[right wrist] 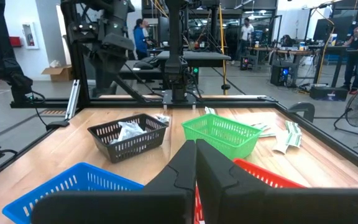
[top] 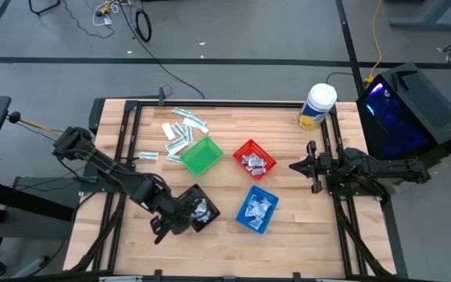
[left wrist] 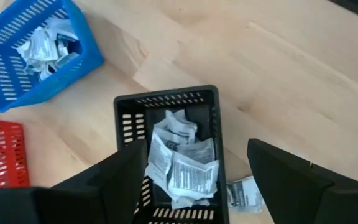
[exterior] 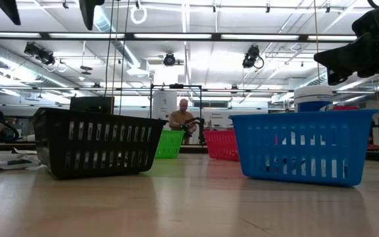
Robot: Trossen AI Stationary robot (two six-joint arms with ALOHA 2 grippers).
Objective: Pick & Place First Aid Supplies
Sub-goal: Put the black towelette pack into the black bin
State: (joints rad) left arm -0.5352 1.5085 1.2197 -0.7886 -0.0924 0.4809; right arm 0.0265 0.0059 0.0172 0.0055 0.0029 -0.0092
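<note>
Several white first aid packets (left wrist: pixel 182 163) lie heaped in the black basket (left wrist: pixel 166 102). One more packet (left wrist: pixel 244 193) lies on the wood beside that basket. My left gripper (left wrist: pixel 194 149) hangs open above the black basket (top: pixel 198 210), one finger on either side of the heap, touching nothing. More packets fill the blue basket (top: pixel 257 210) and the red basket (top: pixel 254 159). Loose pale strips (top: pixel 182 129) lie on the table at the far left, by the green basket (top: pixel 200 155). My right gripper (top: pixel 300 166) waits shut at the right side, pointing level.
A white-lidded tub (top: pixel 317 106) with a yellow label stands at the far right. A dark frame rail (top: pixel 128 129) runs along the table's sides. Bare wood (top: pixel 312 227) lies along the near edge, right of the blue basket. People (exterior: pixel 184 117) stand in the room beyond.
</note>
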